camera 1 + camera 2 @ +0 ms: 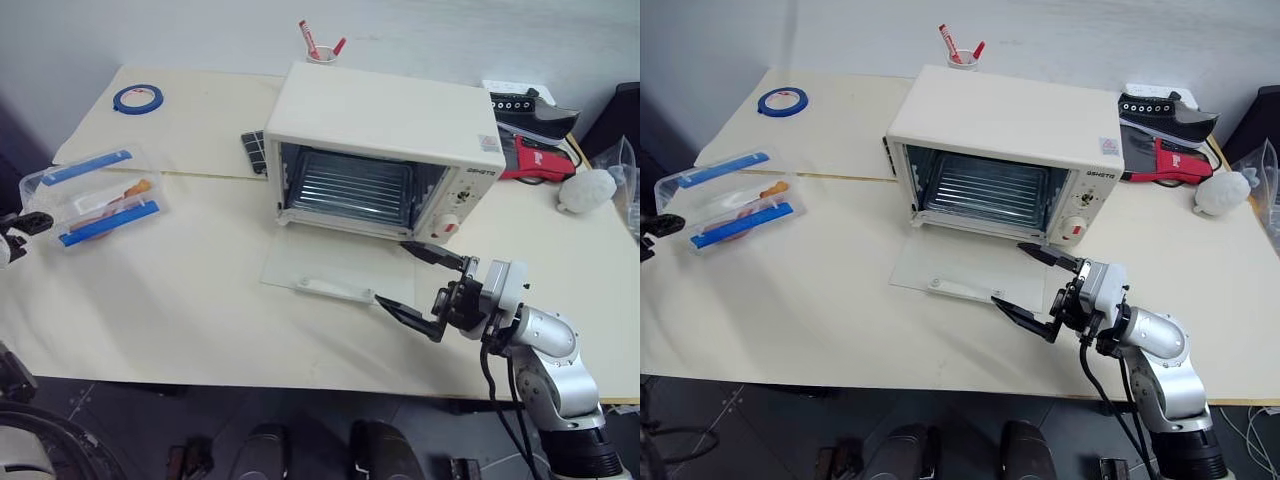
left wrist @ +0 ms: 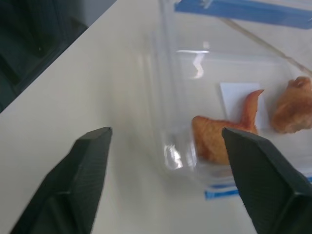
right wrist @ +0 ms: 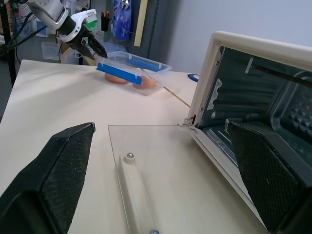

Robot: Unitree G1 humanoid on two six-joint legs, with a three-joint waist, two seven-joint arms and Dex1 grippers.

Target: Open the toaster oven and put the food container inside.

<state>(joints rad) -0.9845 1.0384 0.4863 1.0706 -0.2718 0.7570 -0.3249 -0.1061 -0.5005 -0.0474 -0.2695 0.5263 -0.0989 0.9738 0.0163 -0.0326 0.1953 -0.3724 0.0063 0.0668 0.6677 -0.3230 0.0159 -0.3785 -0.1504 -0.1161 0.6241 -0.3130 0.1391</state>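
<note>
Left gripper (image 2: 161, 146) is mostly cut off at the table (image 1: 200, 320) edge, spread wide around the food container's (image 1: 92, 195) corner, gripping nothing. Right gripper (image 1: 420, 285) gapes empty beside the toaster oven's (image 1: 385, 150) dropped door.

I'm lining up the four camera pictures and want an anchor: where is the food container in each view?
Left eye view: the food container lies at the far left of the table.
Right eye view: again far left, left of the toaster oven.
Left wrist view: close up, just beyond the open left gripper.
Right wrist view: in the distance, past the oven's lowered glass door.
Shared landmark: its blue side clips.
</note>
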